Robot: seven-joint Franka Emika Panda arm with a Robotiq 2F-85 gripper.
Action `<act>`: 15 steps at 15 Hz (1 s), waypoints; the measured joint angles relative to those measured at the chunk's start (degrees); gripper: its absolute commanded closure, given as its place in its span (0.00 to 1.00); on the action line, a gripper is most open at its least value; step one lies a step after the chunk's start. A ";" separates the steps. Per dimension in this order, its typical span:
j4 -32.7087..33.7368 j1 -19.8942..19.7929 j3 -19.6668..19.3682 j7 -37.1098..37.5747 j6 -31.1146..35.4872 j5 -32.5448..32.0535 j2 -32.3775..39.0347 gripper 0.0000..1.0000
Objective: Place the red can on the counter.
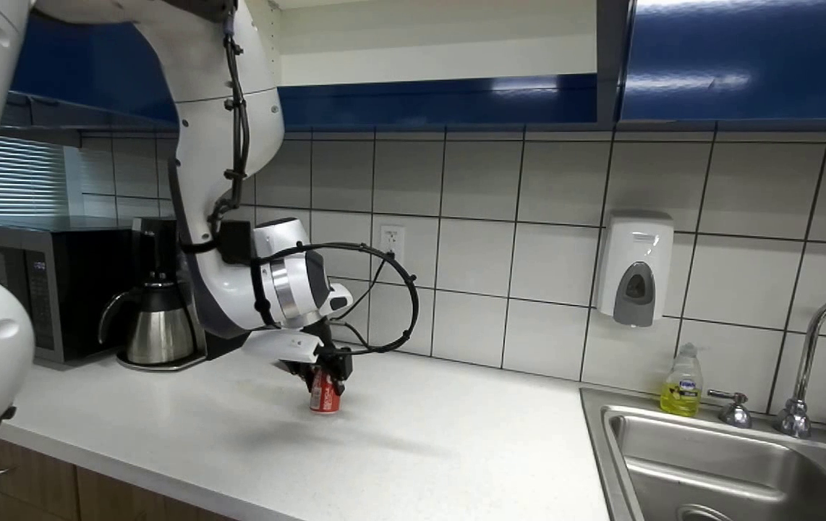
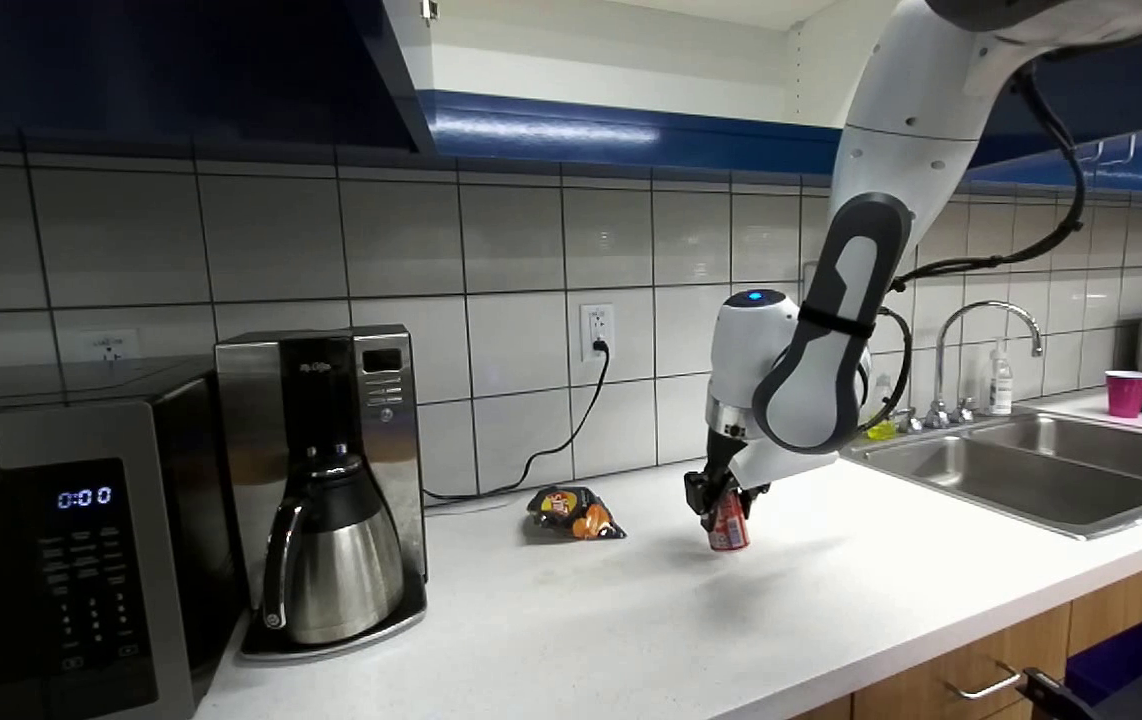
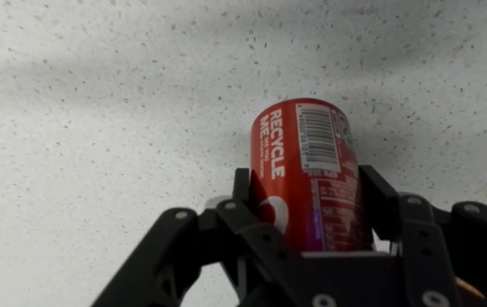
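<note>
Wrist view shows the red can [image 3: 305, 170] squeezed in the pincer [image 3: 306, 192], with its black fingers [image 3: 382, 202] clamped on both sides. Both exterior views show the can low down at the white bench [image 2: 581, 620], between the coffee pot [image 2: 346, 575] and the sink [image 1: 603, 441]; a snack bag [image 2: 573, 513] lies near it. I think the job is at the putting-down step and close to done. I cannot tell if the low end of the can touches the bench or hangs just above it. If there is a gap, the next move should be slow and straight down until the can sits flat. Then the fingers should spread apart and the pincer should go straight up, so the can does not get bumped and fall over. The can stands on end, so its long way runs up and down. In an exterior view the can [image 2: 729, 525] seems to lean a tiny bit, with its high end toward the snack bag. That high end is mostly hidden in the pincer, so I cannot be sure if the can is right side up. White words [image 3: 276, 145] saying RECYCLE ME run along its long way.
</note>
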 measured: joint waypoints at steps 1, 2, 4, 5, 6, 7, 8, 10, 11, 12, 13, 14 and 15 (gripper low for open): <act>0.47 0.79 -0.90 0.61 0.82 -0.29 1.01 0.61; 0.90 1.74 -1.88 1.12 1.64 -0.38 2.05 0.61; 1.68 3.55 -3.70 1.63 3.28 -0.39 3.55 0.61; 2.03 4.47 -4.57 1.74 3.86 -0.39 3.97 0.61; 2.32 5.40 -5.46 1.91 4.37 -0.39 4.34 0.46; 2.54 6.17 -6.17 2.04 4.79 -0.38 4.65 0.11; 2.70 6.97 -6.91 2.13 5.18 -0.38 4.89 0.10; 2.80 8.31 -8.00 2.27 5.34 -0.37 5.22 0.01; 2.74 8.75 -8.25 2.30 5.34 -0.35 5.29 0.00; 2.70 9.11 -8.41 2.32 5.33 -0.32 5.29 0.00; 2.65 9.38 -8.49 2.32 5.31 -0.28 5.22 0.00; 2.47 9.51 -8.47 2.33 5.24 -0.25 4.99 0.00; 2.11 9.55 -8.37 2.33 5.07 -0.22 4.48 0.00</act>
